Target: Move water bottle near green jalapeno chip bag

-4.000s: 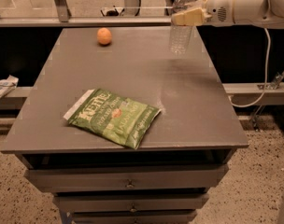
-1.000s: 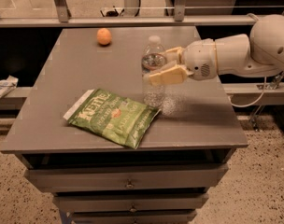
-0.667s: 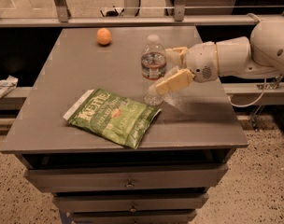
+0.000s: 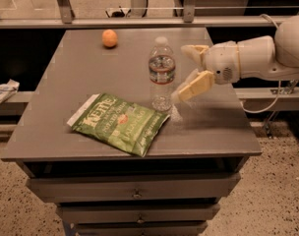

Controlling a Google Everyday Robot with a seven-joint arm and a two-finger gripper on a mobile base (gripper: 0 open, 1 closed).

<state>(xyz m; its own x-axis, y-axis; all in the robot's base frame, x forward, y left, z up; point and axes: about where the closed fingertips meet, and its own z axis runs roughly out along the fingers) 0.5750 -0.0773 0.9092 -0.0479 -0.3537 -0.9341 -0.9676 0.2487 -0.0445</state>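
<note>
In the camera view the bottle [image 4: 162, 73] stands upright on the desk [image 4: 216, 127], its base just beside the far right corner of the bag [image 4: 120, 122], which lies flat towards the front; an orange [image 4: 109, 38] sits well apart at the back. The tool [image 4: 183, 73] hangs just right of the bottle with its fingers spread wide, holding nothing, the lower one near the bottle's base. The placing looks done, so the step in hand is the retreat; I judge it best to draw straight off to the right with the fingers kept wide, since a light, tall bottle would tip at a nudge from that lower finger. Against a second ago, the tool no longer pinches the bottle; it has let go and backed off slightly, and the bottle stands where it was set.
</note>
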